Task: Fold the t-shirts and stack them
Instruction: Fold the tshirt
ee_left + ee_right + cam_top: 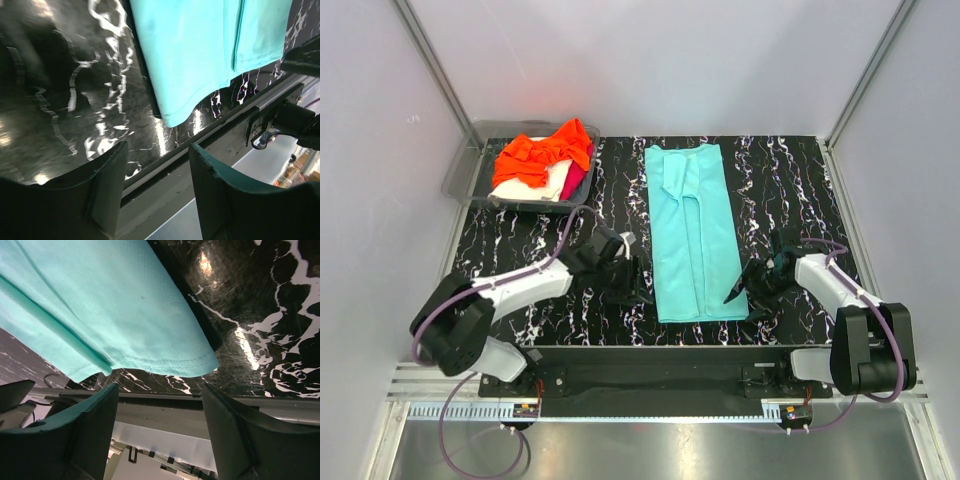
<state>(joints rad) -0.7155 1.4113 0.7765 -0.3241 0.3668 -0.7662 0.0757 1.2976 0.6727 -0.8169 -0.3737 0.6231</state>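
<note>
A turquoise t-shirt (692, 230) lies flat in the middle of the table, folded into a long strip with its hem toward the arms. My left gripper (638, 285) stands open just left of the hem's near corner. In the left wrist view the shirt (200, 50) lies ahead of the open gripper (157, 165), which holds nothing. My right gripper (745, 292) is open just right of the other near corner. Its wrist view shows the hem (100, 305) beyond the empty gripper (160, 410). An orange t-shirt (542, 160), a cream one (552, 183) and a magenta one (576, 178) lie heaped together.
The heaped shirts rest in a grey plastic tray (460, 180) at the back left corner. The table is black with white veining (790, 190). Its near edge, a metal rail (210, 130), runs just below both grippers. White walls close in the sides and back.
</note>
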